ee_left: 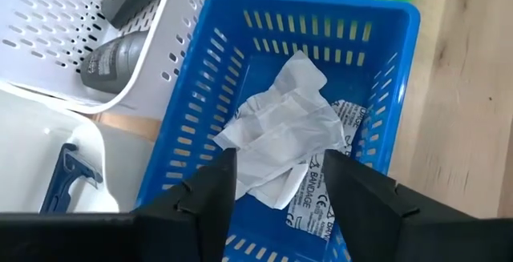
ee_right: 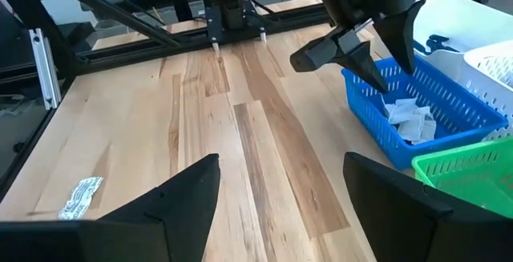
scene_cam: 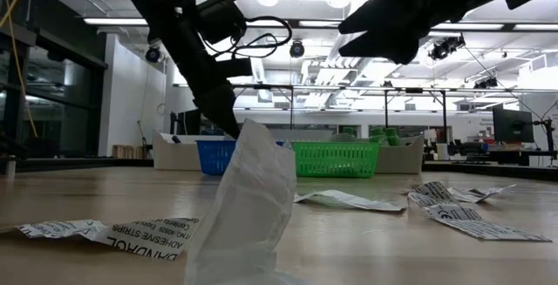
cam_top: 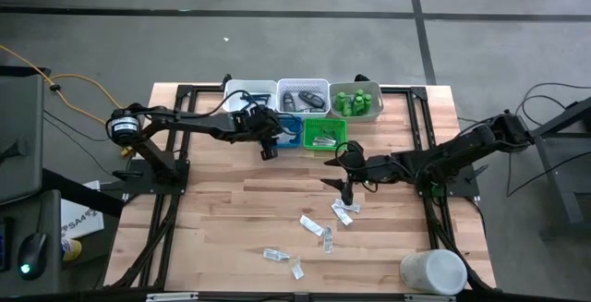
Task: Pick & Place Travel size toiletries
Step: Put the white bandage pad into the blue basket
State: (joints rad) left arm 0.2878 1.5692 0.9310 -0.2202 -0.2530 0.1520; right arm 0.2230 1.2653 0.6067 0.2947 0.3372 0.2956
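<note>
Crumpled white flat paper packets (ee_left: 288,130) lie inside the blue slotted plastic basket (ee_left: 200,110), directly beneath the left gripper (ee_left: 276,194), whose fingers stand apart, holding nothing. Beside it sit a green basket (cam_top: 325,134) and white baskets with dark grey oblong pieces (cam_top: 303,100) and small green bottles (cam_top: 355,102). More packets (cam_top: 314,228) lie scattered on the wooden table (cam_top: 222,219) near a large white cylindrical container (cam_top: 432,271), and the right gripper (cam_top: 345,189) hangs over them, wide open and empty.

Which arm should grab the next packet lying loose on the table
Probably the right. The right gripper hangs open just beside the loose packets, while the left gripper is open over the blue basket, farther from them.
</note>
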